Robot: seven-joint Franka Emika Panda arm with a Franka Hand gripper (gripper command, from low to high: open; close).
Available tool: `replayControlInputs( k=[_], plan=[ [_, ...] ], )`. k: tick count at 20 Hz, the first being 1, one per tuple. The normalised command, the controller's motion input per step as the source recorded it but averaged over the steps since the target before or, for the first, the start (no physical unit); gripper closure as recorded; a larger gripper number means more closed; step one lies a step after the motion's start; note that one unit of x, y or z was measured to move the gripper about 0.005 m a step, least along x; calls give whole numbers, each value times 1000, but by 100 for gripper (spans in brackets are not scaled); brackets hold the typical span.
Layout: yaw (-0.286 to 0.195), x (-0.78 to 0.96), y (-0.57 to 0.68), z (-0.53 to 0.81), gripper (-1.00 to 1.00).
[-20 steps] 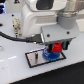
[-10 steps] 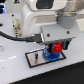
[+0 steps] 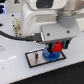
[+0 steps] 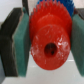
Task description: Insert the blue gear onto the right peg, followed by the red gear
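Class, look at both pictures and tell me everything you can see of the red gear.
The red gear is a small round toothed wheel of shiny red plastic with a dark centre hole. The gripper holds it, green pads pressing on two opposite sides. In the wrist view the blue gear peeks out behind it. In the exterior view it hangs just above the blue gear, over the grey plate. Whether they touch cannot be told.

This looks like a robotics lab or test bench. A white Franka arm with a thick black cable stands over a bare white tabletop, where a grey black-rimmed plate is set out as a test fixture, with nothing domestic in sight
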Motion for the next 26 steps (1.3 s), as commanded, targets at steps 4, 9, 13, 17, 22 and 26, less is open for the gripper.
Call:
replayControlInputs(
  k=[4, 9, 13, 17, 22, 26],
  plan=[
    [0, 63, -60, 24, 100],
    [0, 162, -164, -121, 100],
    [0, 169, -224, -57, 100],
    [0, 162, -113, 139, 100],
    [0, 102, -66, 113, 100],
    [0, 89, -99, 286, 100]
  ],
)
